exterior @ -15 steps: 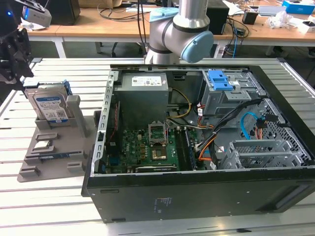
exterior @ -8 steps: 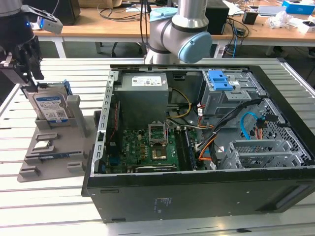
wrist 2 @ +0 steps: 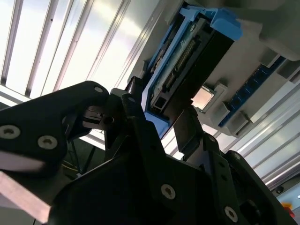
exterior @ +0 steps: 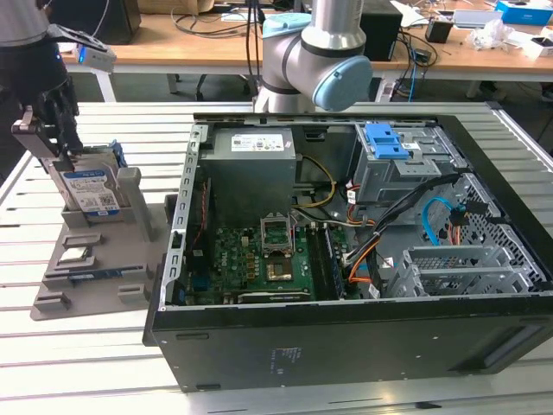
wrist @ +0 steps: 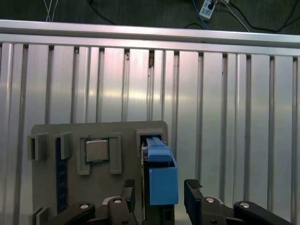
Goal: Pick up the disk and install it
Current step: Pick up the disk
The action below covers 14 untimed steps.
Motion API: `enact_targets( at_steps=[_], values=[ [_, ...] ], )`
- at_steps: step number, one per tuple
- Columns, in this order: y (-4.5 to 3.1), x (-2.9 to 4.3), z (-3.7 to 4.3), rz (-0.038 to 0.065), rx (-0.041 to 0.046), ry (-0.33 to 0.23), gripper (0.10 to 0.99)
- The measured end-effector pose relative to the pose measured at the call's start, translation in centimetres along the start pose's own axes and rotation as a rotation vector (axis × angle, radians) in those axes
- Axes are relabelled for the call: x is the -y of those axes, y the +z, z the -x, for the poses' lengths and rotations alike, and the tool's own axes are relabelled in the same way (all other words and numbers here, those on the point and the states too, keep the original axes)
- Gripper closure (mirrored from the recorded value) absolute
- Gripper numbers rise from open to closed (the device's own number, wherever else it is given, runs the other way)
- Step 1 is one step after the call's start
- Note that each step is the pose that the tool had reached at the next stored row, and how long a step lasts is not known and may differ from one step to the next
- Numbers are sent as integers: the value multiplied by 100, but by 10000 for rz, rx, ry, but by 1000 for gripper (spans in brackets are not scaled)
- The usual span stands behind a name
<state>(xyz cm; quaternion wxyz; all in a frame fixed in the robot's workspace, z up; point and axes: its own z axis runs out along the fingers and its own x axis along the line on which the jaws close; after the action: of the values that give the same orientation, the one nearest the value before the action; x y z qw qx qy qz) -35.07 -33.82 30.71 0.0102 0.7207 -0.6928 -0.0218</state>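
The disk (exterior: 91, 190) stands on edge in a slot of the grey stand (exterior: 86, 277), at the exterior view's left; its blue-and-white label faces out and blue rails run along its edges. My black gripper (exterior: 62, 147) is down over its upper end. In the first wrist view the fingers (wrist: 129, 197) stand on either side of the disk's blue rail (wrist: 161, 176), with a narrow gap on each side. The second wrist view shows the gripper (wrist 2: 161, 122) open around the end of the disk (wrist 2: 187, 61), not pressing on it.
An open computer case (exterior: 346, 350) lies at the exterior view's right, with a blue-tabbed drive cage (exterior: 386, 143) at its far corner. The stand also holds a square chip (wrist: 97, 151) and a blue memory strip (wrist: 58, 173). All rest on a slatted metal table (exterior: 86, 380).
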Motion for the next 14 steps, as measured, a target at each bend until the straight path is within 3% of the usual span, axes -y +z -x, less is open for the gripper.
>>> enact_targets(
  at_steps=[8,14],
  values=[
    [152,28,-3,2,-6,-146,545],
    [208,32,-4,4,-10,-208,545]
  ],
)
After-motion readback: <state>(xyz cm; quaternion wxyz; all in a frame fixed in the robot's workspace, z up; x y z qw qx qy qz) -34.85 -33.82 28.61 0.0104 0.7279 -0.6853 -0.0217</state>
